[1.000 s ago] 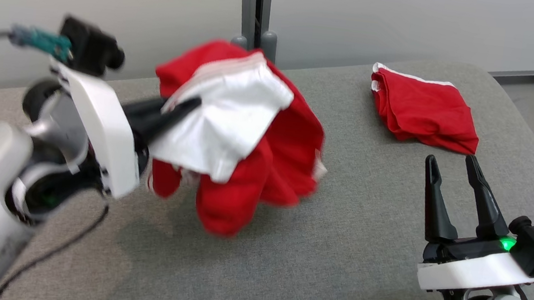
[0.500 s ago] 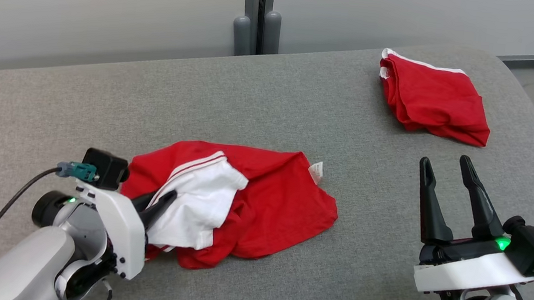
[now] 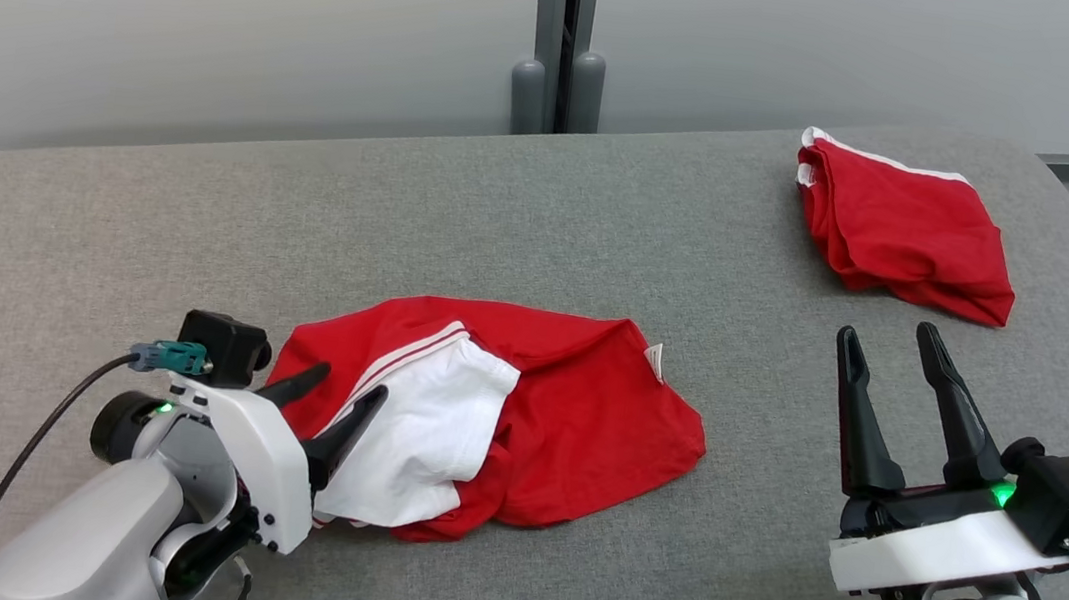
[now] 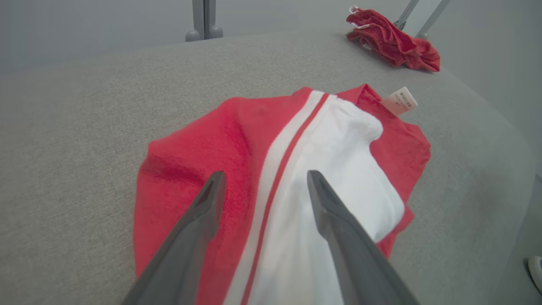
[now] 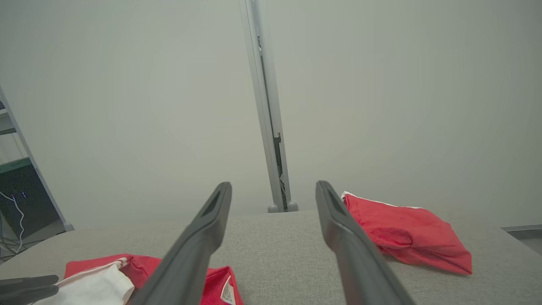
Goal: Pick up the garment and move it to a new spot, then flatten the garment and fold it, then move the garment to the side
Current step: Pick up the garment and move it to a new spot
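Garment (image 3: 562,414), red with a white panel (image 3: 430,419) and a thin red stripe, crumpled on the grey padded top (image 3: 203,202), left of the middle and toward the near edge. Left gripper (image 3: 349,382) at its near-left end, fingers spread wide with nothing between them, straddling the striped seam in the left wrist view. Right gripper (image 3: 888,332) spread just as wide and empty, well apart from the cloth near the near-right corner. Second red garment (image 3: 905,232) folded by the far-right corner.

Probably set down in its new spot, with flattening next. Take two opposite edges, one per gripper, rather than a mid-cloth bunch. Pinch a single layer, lift low and draw outward until the folds ease. Keep clear of the folded piece.

Hard to say what kind of garment: hem, openings and any sleeves tucked under or lost in folds. Near-left edge of the cloth hidden behind the left gripper. Contact between fingertips and cloth unclear. Print on the small label (image 3: 656,359) too small to read.
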### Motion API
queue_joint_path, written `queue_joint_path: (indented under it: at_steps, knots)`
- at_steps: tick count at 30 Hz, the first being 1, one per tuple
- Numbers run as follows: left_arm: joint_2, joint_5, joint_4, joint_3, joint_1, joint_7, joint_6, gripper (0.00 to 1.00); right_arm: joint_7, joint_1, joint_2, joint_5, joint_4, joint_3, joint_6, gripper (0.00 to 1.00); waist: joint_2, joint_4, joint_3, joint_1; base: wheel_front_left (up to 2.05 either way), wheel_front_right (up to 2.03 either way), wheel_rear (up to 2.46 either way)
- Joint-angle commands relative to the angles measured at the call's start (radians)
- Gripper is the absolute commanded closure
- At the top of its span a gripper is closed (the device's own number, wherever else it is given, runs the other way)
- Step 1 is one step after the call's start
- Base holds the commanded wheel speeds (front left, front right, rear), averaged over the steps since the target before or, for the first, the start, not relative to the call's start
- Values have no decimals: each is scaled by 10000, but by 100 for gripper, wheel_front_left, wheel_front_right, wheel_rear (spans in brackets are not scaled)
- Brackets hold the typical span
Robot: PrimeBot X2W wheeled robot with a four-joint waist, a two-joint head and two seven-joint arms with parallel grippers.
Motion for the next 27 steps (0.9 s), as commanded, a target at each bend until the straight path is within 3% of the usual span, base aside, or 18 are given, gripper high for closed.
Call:
queue_joint_path:
  at_steps: [1,4,8,16,17,23,27]
  knots:
    - [43,100,-66,26,-122,-125,-38,0,-27,129,-99,-4,6,12,4,0,-1,56,-59,0,0,0,0]
    - [207,147,-444,166,-223,-506,-36,0,-27,200,-106,9,3,-27,4,0,-1,148,-119,0,0,0,0]
    - [803,431,-1474,559,-244,-1085,499,0,-27,245,-154,19,25,-56,4,0,-1,281,-190,0,0,0,0]
    - [1688,848,-3550,1506,865,-2373,2362,0,-27,446,-150,-75,-13,-109,2,0,-1,436,-300,0,0,0,0]
    - [1688,848,-3550,1506,865,-2373,2362,0,-27,446,-150,-75,-13,-109,2,0,-1,436,-300,0,0,0,0]
    - [1481,681,-4744,2794,2537,-3287,3460,0,-27,750,61,-272,-64,-381,4,0,-1,559,-410,0,0,0,0]
    - [1170,1049,-5285,3331,3518,-3356,3754,0,-27,888,161,-268,-180,-499,4,0,-1,678,-395,0,0,0,0]
